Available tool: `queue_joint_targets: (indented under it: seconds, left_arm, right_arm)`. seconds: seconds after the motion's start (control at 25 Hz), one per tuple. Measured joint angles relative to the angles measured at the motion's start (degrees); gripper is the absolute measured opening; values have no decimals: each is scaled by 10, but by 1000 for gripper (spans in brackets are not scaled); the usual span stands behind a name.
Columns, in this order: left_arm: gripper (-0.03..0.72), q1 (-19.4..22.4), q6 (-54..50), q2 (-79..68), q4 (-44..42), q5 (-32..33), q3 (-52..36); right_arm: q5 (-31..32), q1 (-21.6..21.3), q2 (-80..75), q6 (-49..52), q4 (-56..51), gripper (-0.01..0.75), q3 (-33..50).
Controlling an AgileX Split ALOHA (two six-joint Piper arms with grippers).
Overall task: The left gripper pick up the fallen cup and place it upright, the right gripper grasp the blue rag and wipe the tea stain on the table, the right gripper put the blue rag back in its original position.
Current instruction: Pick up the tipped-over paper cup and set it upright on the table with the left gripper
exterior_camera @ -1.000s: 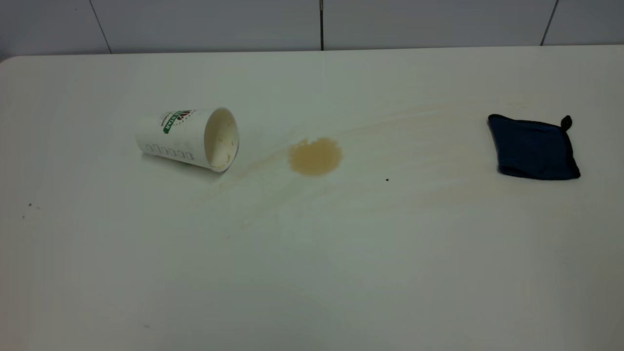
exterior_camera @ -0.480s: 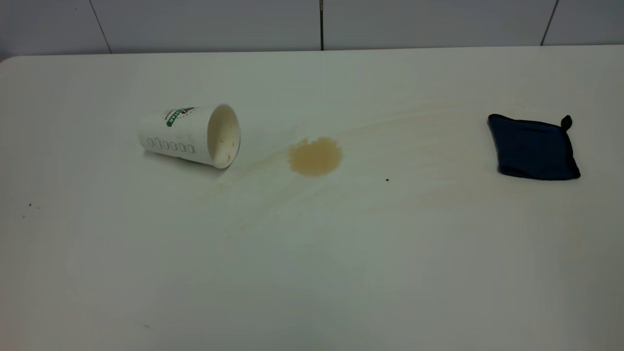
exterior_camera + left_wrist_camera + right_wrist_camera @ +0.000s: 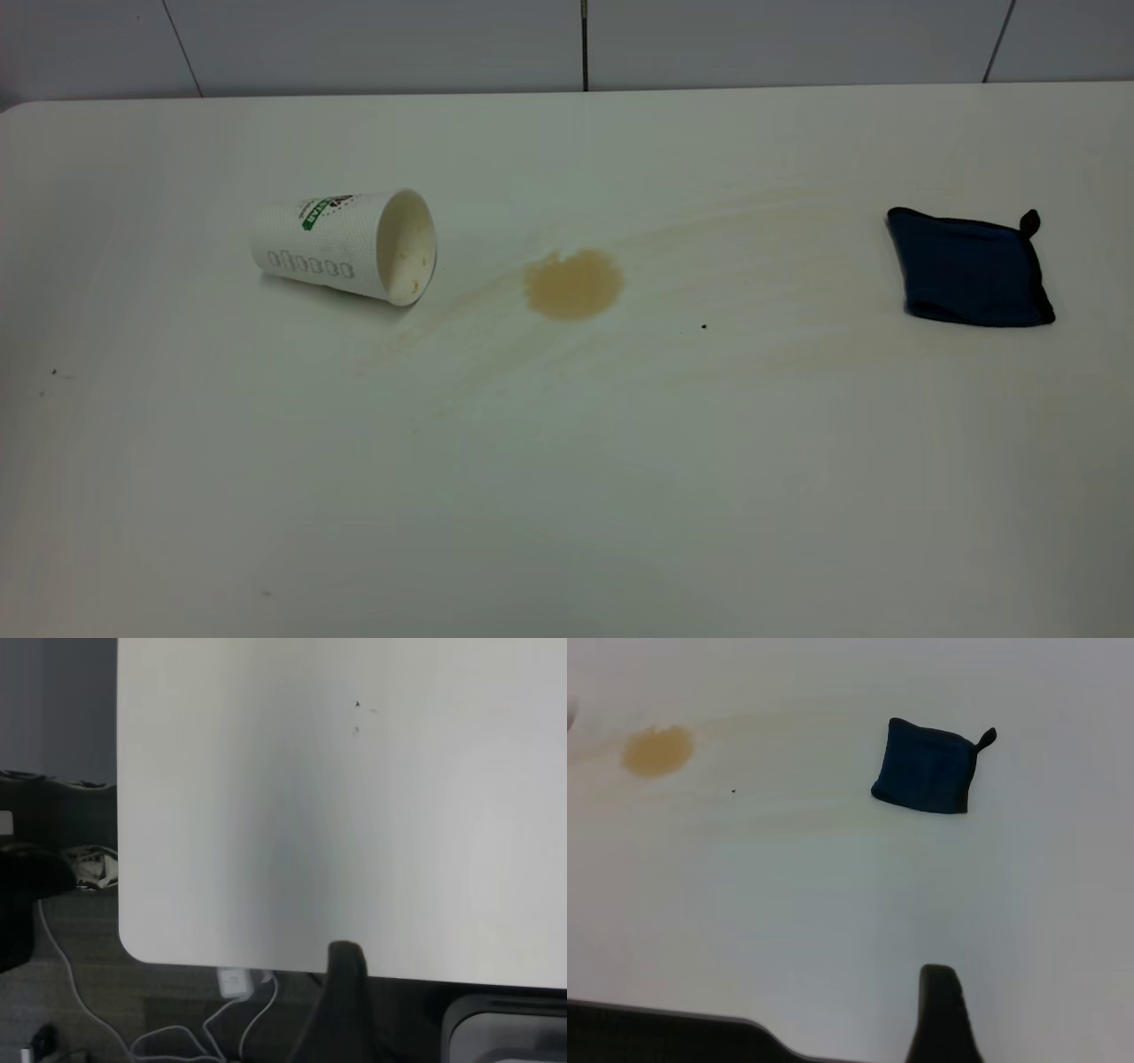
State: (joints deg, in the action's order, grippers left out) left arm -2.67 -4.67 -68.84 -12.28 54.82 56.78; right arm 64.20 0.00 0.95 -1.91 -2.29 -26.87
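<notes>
Cup (image 3: pixel 344 247) sideways — rag (image 3: pixel 968 268) near edge

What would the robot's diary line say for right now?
cup: on its side, mouth toward tea stain | blue rag: flat on table, untouched | stain: unwiped | both pincers: away from the objects

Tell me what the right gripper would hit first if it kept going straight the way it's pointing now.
Likely the blue rag: in the right wrist view one dark finger points roughly toward it across bare table. Nothing lies between, though depth is unclear.
</notes>
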Motion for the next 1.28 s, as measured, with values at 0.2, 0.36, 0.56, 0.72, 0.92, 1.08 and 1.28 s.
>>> queue_joint_targets:
  seconds: [0.2, 0.36, 0.56, 0.72, 0.92, 1.08, 1.28]
  left_arm:
    - [713, -81, -53, -125, -67, -2, 71]
    - [713, -153, -127, -218, -122, -4, 127]
    - [704, -232, -182, -334, -168, -1, 198]
    - [699, -282, -186, -428, -187, 12, 256]
    - [694, -319, -188, -533, -207, 30, 337]
    - [687, -331, -190, -605, -223, 32, 390]
    - [680, -332, -199, -668, -249, 29, 429]
  right_arm:
    - [0, 0, 0, 0, 0, 581, 0]
    - [0, 0, 0, 0, 0, 581, 0]
    - [0, 0, 0, 0, 0, 581, 0]
    - [0, 0, 0, 0, 0, 581, 0]
    - [0, 0, 0, 0, 0, 581, 0]
    - [0, 0, 0, 0, 0, 581, 0]
    - [0, 0, 0, 0, 0, 581, 0]
